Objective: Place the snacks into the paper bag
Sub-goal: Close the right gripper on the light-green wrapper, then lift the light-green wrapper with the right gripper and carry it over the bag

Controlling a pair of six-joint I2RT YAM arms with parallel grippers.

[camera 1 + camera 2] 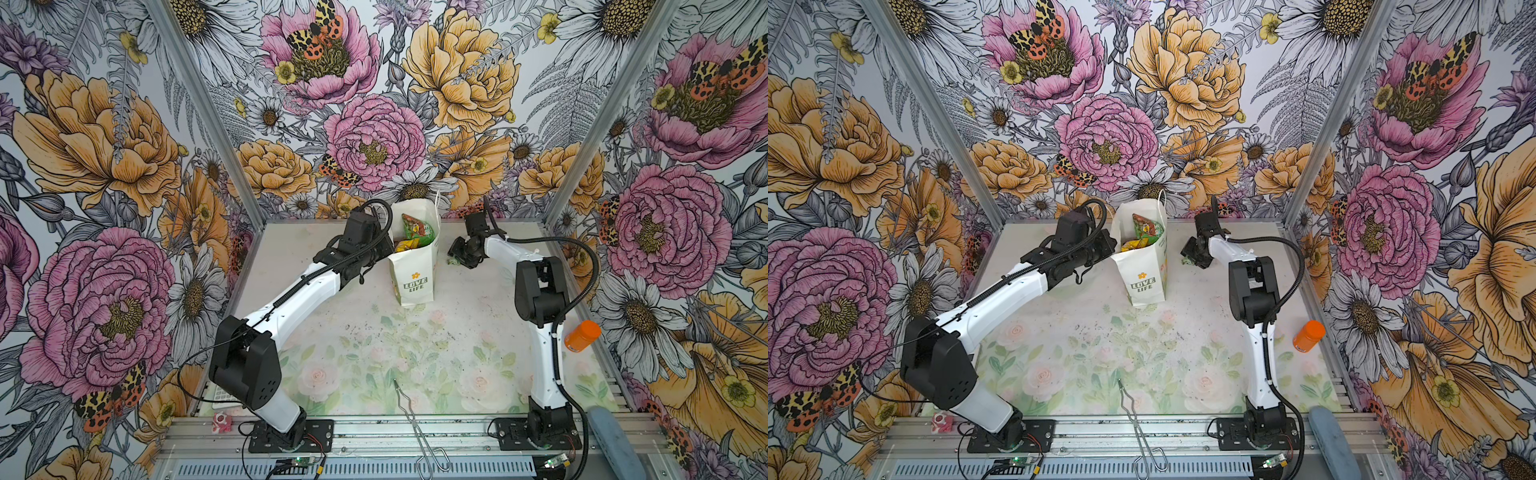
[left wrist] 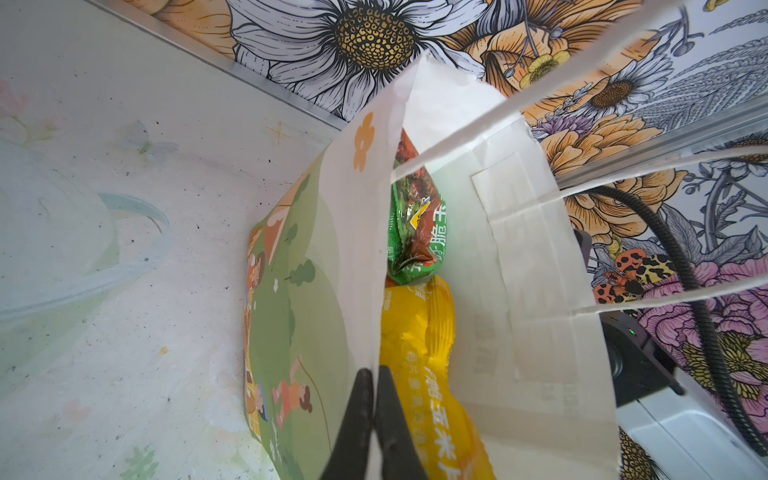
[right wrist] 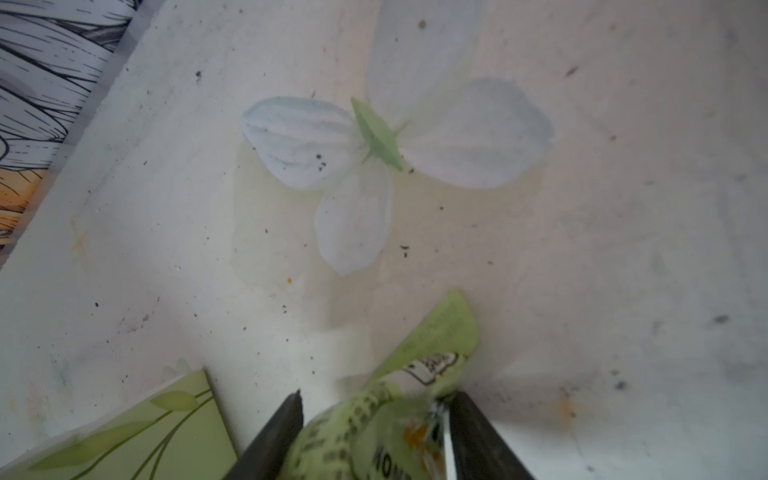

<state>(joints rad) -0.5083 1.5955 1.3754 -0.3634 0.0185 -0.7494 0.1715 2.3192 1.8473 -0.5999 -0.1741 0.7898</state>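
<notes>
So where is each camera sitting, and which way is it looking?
Both top views: high at the front, looking down on table, paper bag, left arm and right arm.
Left wrist: on the left arm, looking into the bag at the yellow packet; left claw pinches its rim.
Right wrist: on the right arm, facing the table; right claw straddles the tiny green packet.
Shared: top views and left wrist both show snacks inside the bag.

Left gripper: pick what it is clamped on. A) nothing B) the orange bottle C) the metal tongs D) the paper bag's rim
D: in the left wrist view the left gripper is pinched shut on the top edge of the paper bag.
</notes>
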